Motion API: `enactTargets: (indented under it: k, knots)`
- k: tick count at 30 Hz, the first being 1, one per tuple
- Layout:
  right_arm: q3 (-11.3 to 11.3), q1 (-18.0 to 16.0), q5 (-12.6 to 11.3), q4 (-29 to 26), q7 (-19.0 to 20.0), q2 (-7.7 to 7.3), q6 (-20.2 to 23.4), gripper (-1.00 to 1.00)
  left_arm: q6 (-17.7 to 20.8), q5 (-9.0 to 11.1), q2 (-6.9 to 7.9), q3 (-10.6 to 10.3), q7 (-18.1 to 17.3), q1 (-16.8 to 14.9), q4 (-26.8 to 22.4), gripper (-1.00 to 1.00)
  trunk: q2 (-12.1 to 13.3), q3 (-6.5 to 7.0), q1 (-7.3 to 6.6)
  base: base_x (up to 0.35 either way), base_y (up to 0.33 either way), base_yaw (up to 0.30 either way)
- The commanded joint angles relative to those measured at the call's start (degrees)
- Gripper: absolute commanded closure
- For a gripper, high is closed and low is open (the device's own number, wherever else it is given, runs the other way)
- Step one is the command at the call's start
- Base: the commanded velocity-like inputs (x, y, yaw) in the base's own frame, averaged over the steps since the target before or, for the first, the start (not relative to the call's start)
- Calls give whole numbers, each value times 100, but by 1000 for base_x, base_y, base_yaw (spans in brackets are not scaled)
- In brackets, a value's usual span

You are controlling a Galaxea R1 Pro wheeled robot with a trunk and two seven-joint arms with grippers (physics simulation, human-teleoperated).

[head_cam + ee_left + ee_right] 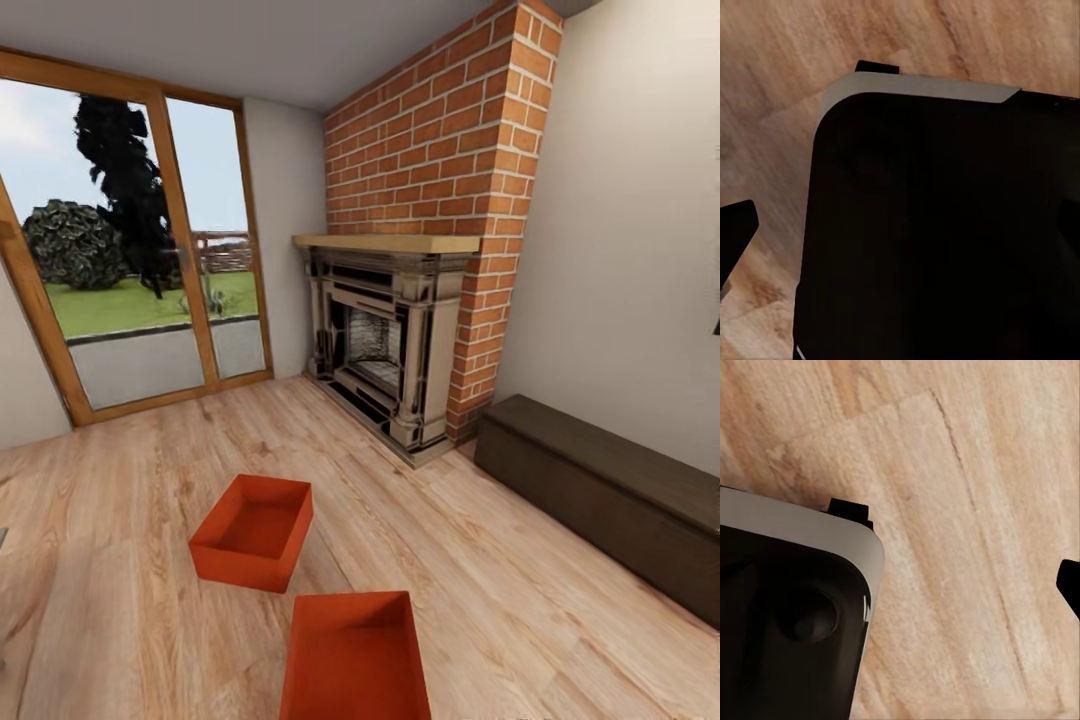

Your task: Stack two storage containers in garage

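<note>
red-orange storage containers (254, 531) (356, 655) on plank floor (120, 560); bench (600, 495) 3 o'clock, fireplace (385, 345) 12; open floor between. gripper states: cannot tell.

We find no readable text, label, brand, number or sign anywhere here.
</note>
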Motion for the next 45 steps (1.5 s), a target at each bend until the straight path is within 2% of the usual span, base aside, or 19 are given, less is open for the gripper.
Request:
enactTargets:
  k: [1,34,45]
  knots:
    - [49,-6,-54,16,-3,2,-31,-100,-9,40,-1,8,2,2,-6,-100,-3,-5,0,0,0,-101]
    - [116,-6,-2,17,-2,10,-16,-100,-9,49,7,15,2,0,-6,-100,-3,-5,0,0,0,-7]
    - [125,-6,8,14,-3,1,-22,-100,-9,49,7,16,2,0,-6,-100,-3,-5,0,0,0,101]
